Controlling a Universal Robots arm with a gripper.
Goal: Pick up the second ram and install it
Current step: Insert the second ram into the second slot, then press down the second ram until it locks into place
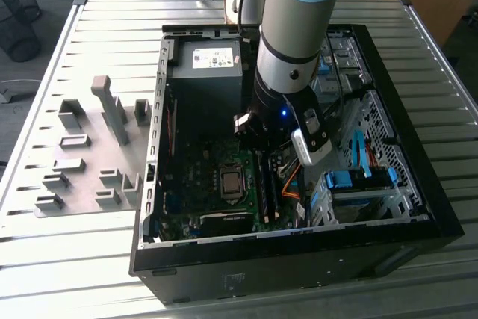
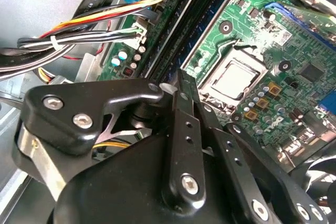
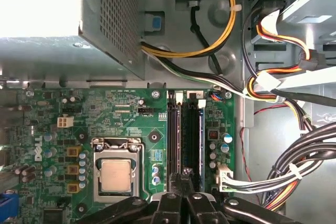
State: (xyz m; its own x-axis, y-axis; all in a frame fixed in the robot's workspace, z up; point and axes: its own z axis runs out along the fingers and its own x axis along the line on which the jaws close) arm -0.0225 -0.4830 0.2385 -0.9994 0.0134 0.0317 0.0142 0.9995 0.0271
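The print "DELL" can be made out on the motherboard [image 3: 126,119].

The exterior view looks down at a slant from well above the desk [image 1: 60,267], taking in the whole open computer case [image 1: 418,207] and the arm [image 1: 299,28] reaching into it. The first wrist view faces nearly straight down, close over the motherboard [image 3: 121,108], with the hand [image 3: 184,177] at its edge. The second wrist view sits closer still, slanted past the hand [image 2: 184,82]. Both wrist views share the CPU socket [image 3: 116,176] [image 2: 233,80] and the memory slots [image 3: 184,129] [image 2: 194,24].
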